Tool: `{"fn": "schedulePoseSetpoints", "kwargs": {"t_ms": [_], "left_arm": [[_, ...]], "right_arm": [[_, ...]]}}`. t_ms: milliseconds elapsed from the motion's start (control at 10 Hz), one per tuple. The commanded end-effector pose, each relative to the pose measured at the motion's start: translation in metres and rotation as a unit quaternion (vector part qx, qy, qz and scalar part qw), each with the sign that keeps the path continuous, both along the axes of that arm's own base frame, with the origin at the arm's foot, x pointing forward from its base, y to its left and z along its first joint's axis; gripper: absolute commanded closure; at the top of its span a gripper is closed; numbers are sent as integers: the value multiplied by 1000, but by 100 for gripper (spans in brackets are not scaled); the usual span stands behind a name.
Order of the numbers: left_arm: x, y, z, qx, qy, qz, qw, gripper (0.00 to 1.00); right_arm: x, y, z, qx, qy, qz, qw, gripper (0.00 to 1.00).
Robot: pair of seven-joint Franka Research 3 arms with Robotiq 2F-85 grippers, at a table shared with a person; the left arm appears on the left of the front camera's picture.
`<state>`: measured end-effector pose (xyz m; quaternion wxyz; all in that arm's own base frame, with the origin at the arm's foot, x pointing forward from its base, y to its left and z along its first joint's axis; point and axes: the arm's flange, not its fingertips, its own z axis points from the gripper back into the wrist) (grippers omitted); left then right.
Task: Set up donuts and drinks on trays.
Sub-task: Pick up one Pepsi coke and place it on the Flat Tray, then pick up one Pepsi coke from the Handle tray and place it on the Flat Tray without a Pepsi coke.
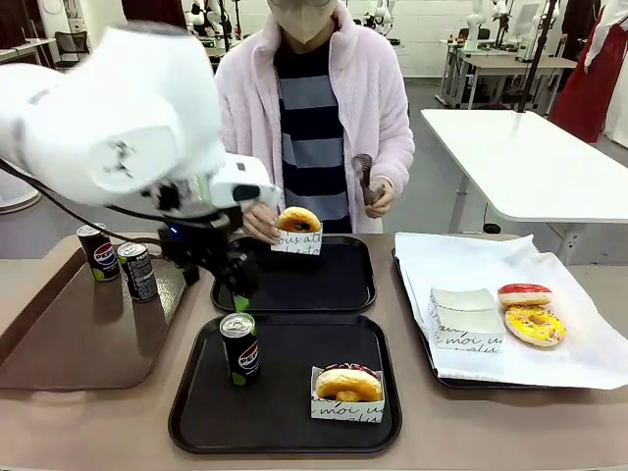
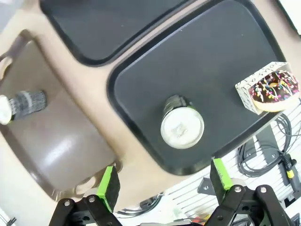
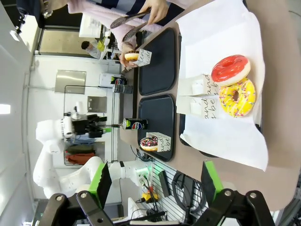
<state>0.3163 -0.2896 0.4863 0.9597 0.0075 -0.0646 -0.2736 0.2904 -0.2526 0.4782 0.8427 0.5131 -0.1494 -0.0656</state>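
Now, from the front, my left gripper (image 1: 238, 297) hangs just above the can (image 1: 239, 348), which stands upright on the left part of the near black tray (image 1: 304, 343). A chocolate donut (image 1: 348, 386) in a paper sleeve sits to the can's right on that tray. Above the back edge of the far black tray (image 1: 319, 280) the person's hand (image 1: 260, 224) holds another sleeved donut (image 1: 297, 228).

Through my left wrist camera my jaws stand wide with nothing gripped. The can's silver top lies beyond the green pads (image 2: 109, 186), about midway between them and touching neither.

Through my right wrist camera my right gripper (image 3: 155, 181) is likewise spread wide and empty. Beyond it, on the paper-lined tray (image 3: 221, 136), a red donut (image 3: 230, 69) and a yellow donut (image 3: 236, 96) lie just beside each other.
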Motion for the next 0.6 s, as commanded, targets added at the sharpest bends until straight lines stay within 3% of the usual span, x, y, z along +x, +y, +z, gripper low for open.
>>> {"fn": "schedulePoseSetpoints", "kwargs": {"t_ms": [0,200,500], "left_arm": [[-19,38,15,-19,-10,8,1000,0],[-18,82,27,-37,-26,32,998,0],[1,139,32,-50,-19,94,994,0]], "right_arm": [[1,0,-1,7,-7,-1,1000,0],[1,0,-1,7,-7,-1,1000,0],[1,0,-1,7,-7,-1,1000,0]]}}
